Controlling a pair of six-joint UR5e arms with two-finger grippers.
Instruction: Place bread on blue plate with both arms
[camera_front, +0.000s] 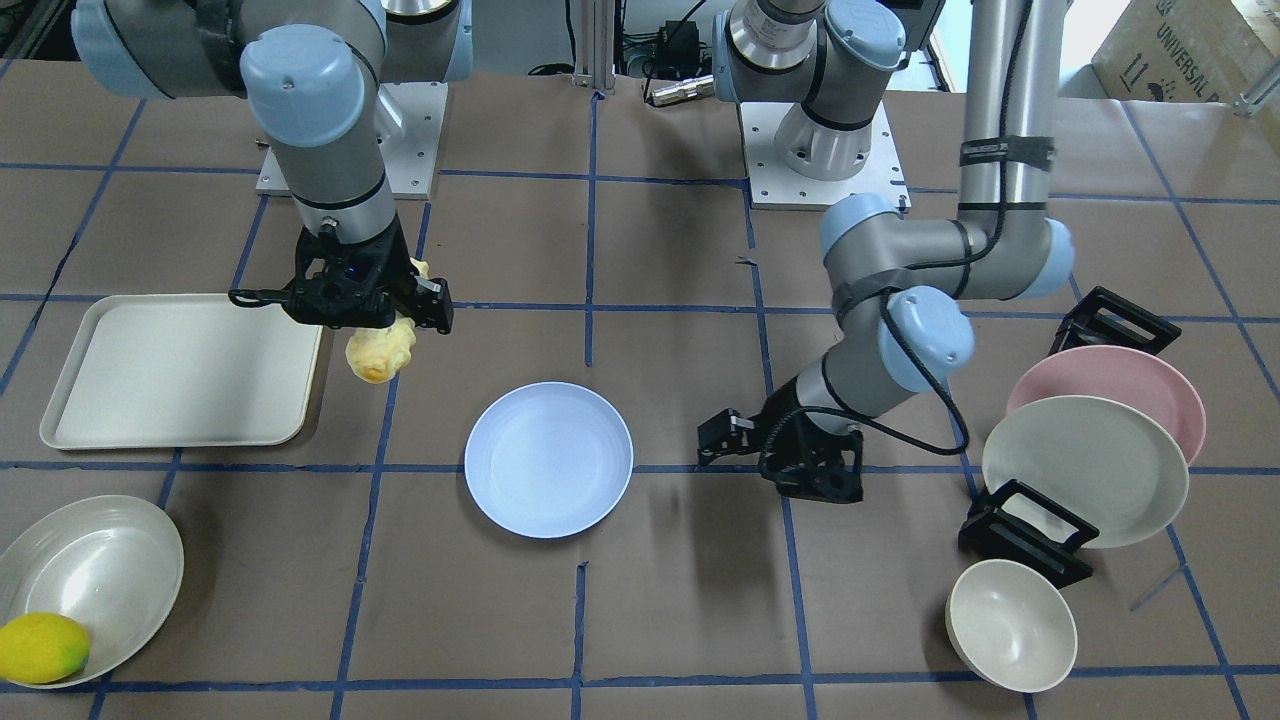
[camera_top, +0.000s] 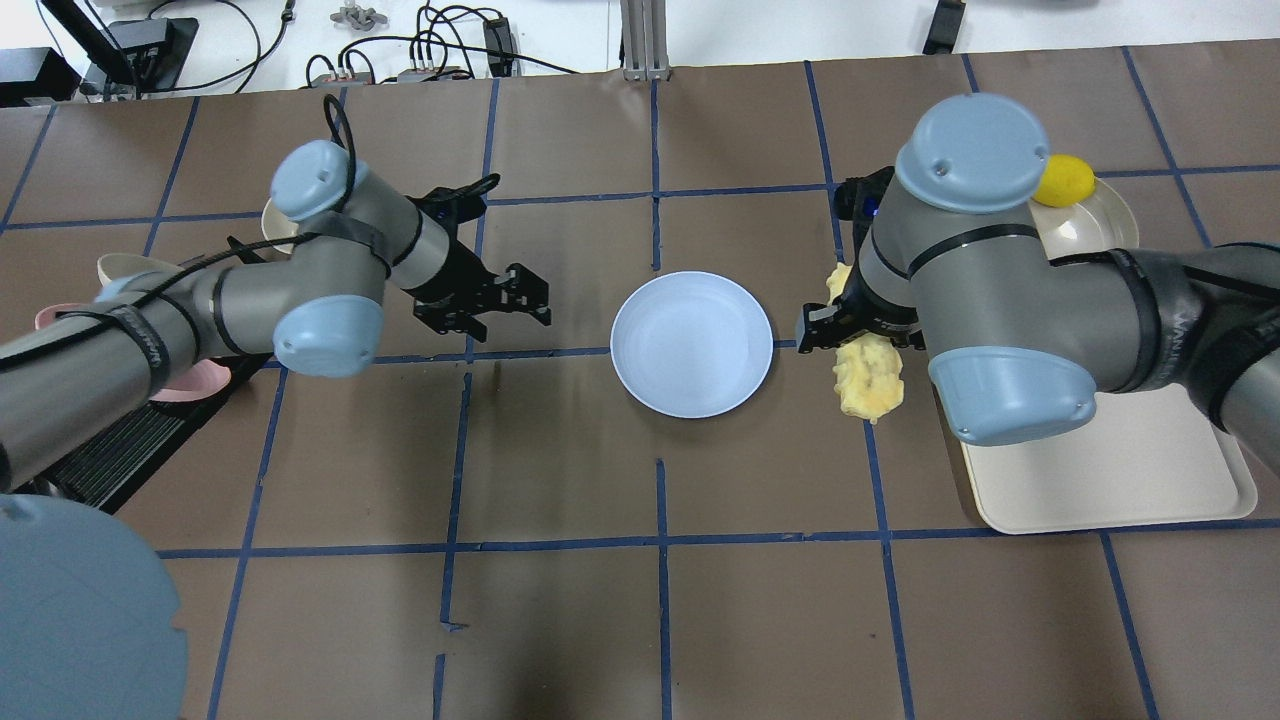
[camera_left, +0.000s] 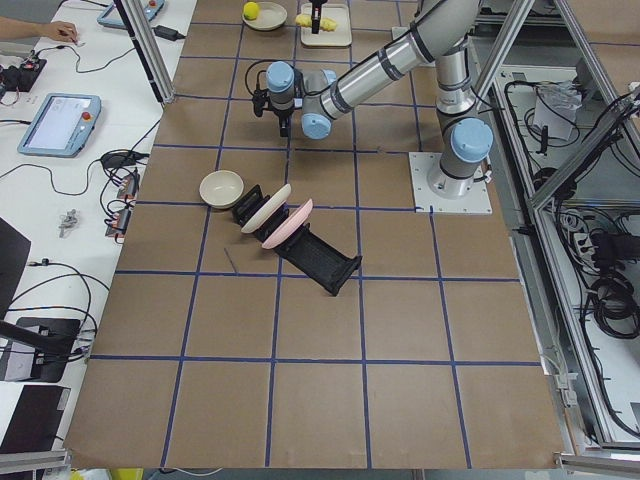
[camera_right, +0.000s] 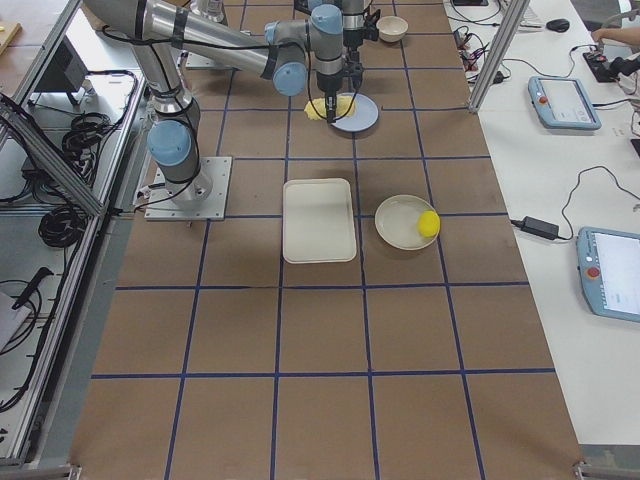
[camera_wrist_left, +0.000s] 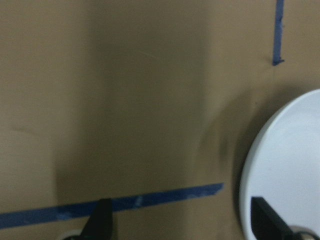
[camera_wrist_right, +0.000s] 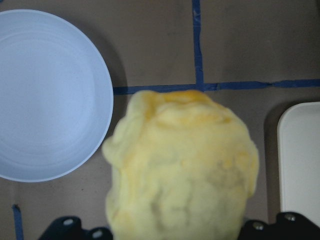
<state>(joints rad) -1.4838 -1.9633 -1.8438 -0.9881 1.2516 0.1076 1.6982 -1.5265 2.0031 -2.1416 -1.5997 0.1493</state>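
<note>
Bread is held fast in the right gripper's closed-in jaws, above the table, with its lower end hanging free below them. It is placed just right of the blue plate, between the plate and the tray, and not over the plate itself. The left gripper is seen low at the plate's left side, near the rim, its jaws spread wide and nothing gripped between them.
</note>
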